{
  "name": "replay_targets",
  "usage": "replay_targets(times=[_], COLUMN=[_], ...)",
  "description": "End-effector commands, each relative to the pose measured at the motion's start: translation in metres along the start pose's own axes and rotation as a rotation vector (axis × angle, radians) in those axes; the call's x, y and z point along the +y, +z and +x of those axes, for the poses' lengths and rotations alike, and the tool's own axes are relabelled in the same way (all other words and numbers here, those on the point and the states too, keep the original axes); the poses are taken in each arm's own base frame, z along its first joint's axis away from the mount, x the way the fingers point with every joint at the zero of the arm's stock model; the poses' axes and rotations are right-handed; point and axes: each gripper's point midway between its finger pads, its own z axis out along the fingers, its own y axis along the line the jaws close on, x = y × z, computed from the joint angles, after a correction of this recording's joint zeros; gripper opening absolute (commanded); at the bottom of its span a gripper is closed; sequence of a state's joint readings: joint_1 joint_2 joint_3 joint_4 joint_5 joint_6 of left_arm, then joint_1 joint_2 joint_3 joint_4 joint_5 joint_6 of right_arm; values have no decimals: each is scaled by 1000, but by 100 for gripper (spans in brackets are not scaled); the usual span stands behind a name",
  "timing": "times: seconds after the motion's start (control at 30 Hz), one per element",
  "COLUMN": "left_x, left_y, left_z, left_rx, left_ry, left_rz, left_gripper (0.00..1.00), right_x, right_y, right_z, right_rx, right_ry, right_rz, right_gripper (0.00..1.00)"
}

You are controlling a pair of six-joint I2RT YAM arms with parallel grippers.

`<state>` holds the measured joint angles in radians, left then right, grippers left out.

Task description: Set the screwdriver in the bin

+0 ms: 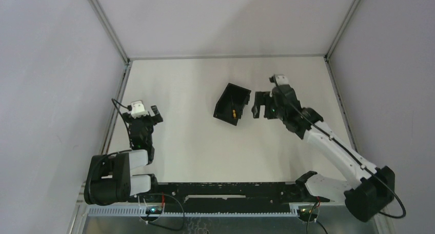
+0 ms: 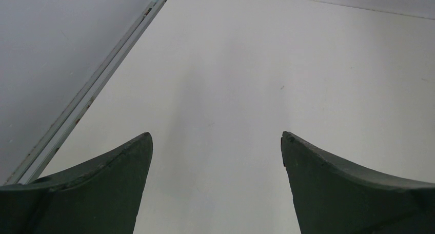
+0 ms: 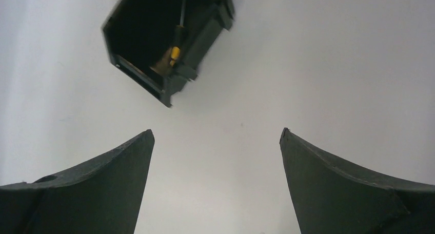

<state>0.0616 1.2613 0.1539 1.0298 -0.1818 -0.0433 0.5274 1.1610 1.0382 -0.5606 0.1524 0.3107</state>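
Note:
The black bin (image 1: 226, 101) stands near the middle of the table, and the screwdriver (image 1: 234, 112) lies inside it, its yellow handle showing. The right wrist view looks down into the bin (image 3: 202, 34) at the screwdriver (image 3: 175, 52), whose thin shaft runs up along one wall. My right gripper (image 1: 261, 105) hangs just right of the bin, open, with nothing between its fingers (image 3: 123, 162). My left gripper (image 1: 145, 113) is far off at the table's left side, open and empty, over bare table in the left wrist view (image 2: 216, 136).
A metal frame rail (image 1: 117, 103) borders the table on the left, seen also as the rail (image 2: 92, 93) in the left wrist view. White walls close in the back and sides. A black bar (image 1: 225, 190) runs along the near edge between the arm bases.

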Motion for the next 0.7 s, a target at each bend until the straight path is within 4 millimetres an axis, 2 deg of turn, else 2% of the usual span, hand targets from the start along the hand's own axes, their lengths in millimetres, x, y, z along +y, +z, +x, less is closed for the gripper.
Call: replay_targets(times=[0.0, 0.1, 0.13, 0.33, 0.47, 0.67], left_x=[-2, -2, -3, -2, -3, -2], left_y=[9, 9, 9, 9, 9, 8], left_z=[-25, -25, -25, -24, -25, -24], left_rx=[-70, -69, -70, -69, -70, -69], left_ry=[3, 4, 3, 4, 3, 3], left_rz=[0, 0, 0, 0, 1, 0], left_gripper=[100, 100, 100, 100, 100, 100], right_x=[-21, -34, -40, -53, -57, -44], right_y=[-8, -10, -7, -2, 0, -1], right_z=[-3, 24, 38, 73, 82, 87], right_rx=[-197, -235, -228, -280, -310, -301], right_ry=[20, 73, 90, 149, 165, 126], right_rz=[-2, -25, -27, -43, -49, -135], right_gripper=[100, 100, 100, 100, 100, 100])
